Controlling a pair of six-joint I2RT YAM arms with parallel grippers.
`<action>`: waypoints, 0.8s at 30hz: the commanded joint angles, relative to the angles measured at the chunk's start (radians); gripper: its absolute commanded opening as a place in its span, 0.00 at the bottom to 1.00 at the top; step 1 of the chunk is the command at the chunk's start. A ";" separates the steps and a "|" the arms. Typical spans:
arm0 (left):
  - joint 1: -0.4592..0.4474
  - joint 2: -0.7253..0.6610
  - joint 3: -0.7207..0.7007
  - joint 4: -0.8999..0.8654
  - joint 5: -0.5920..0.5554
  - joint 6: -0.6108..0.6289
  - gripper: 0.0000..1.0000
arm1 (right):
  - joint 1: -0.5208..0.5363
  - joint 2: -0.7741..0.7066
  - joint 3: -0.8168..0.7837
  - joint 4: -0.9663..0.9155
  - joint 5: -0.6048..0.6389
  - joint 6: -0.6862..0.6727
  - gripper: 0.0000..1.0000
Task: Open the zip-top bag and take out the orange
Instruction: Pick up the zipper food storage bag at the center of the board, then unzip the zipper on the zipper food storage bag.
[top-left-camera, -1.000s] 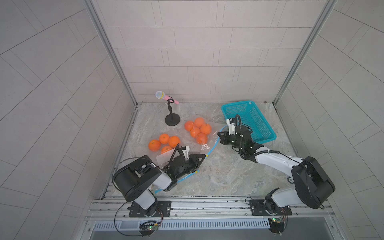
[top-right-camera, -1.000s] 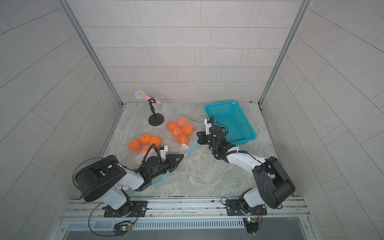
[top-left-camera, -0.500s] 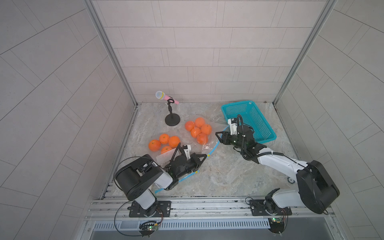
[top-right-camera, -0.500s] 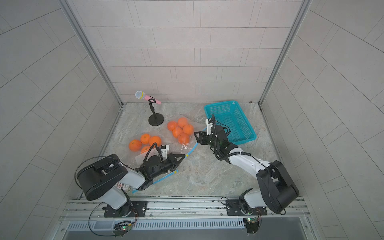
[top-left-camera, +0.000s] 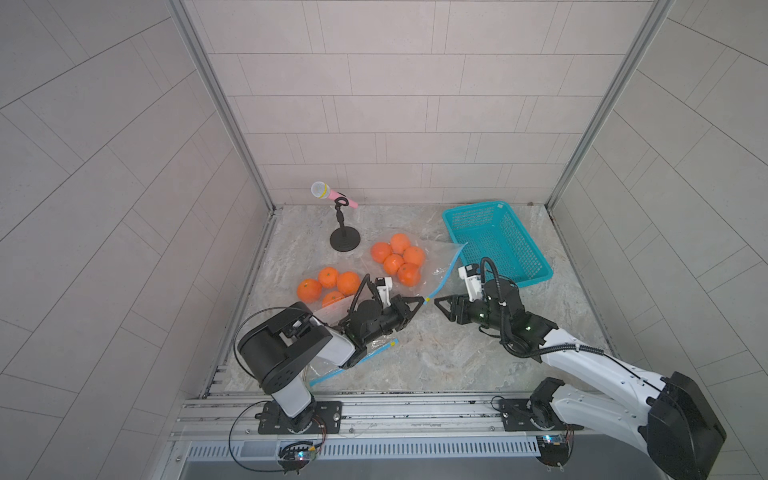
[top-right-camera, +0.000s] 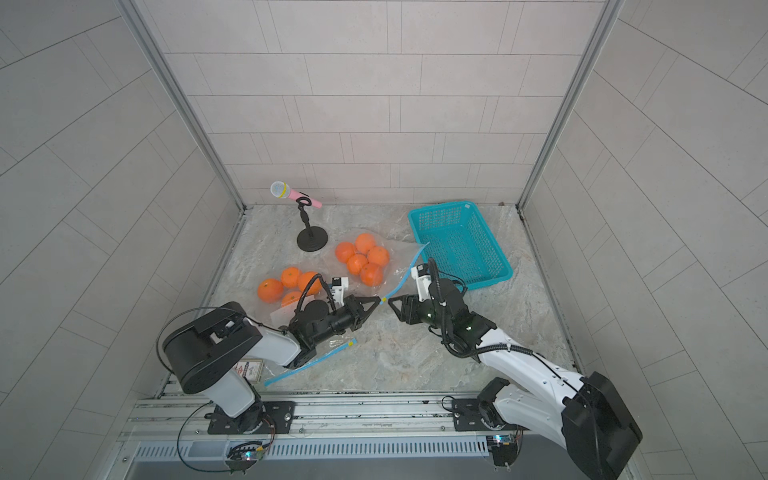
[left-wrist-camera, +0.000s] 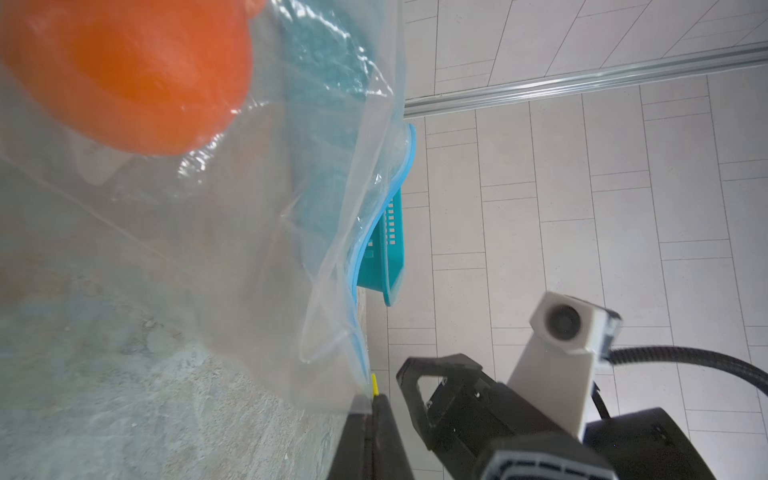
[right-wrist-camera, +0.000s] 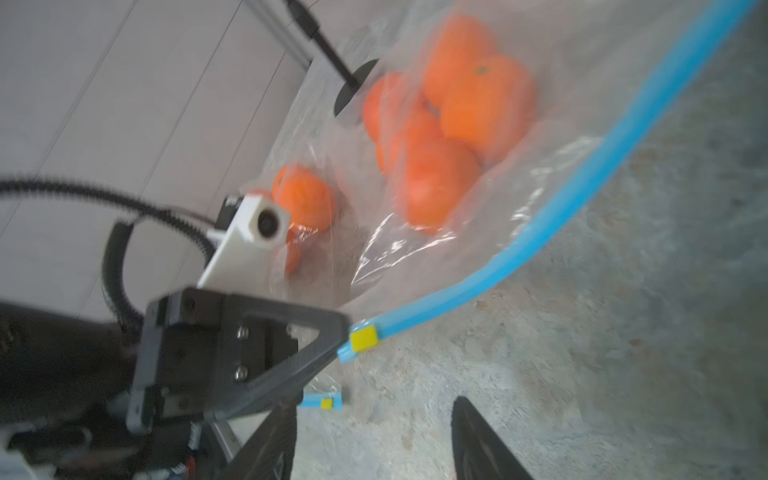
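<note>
Beside the yellow slider (right-wrist-camera: 363, 337), the left gripper (top-left-camera: 419, 300) clamps a corner of the bag (top-left-camera: 434, 255), while the right gripper (right-wrist-camera: 374, 403), jaws apart, faces the slider from its other side.

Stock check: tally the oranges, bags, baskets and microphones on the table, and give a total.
Oranges: 9
Bags: 2
Baskets: 1
Microphones: 1
Total: 13
</note>
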 joint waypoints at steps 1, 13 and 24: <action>0.014 -0.008 -0.005 0.030 0.055 -0.012 0.00 | 0.084 -0.092 -0.004 -0.012 0.219 -0.443 0.63; 0.179 -0.080 -0.061 0.029 0.264 -0.072 0.00 | 0.249 0.204 -0.276 0.783 0.250 -1.474 0.54; 0.253 -0.111 -0.145 0.023 0.290 -0.088 0.00 | 0.369 0.516 -0.253 1.313 0.343 -1.686 0.59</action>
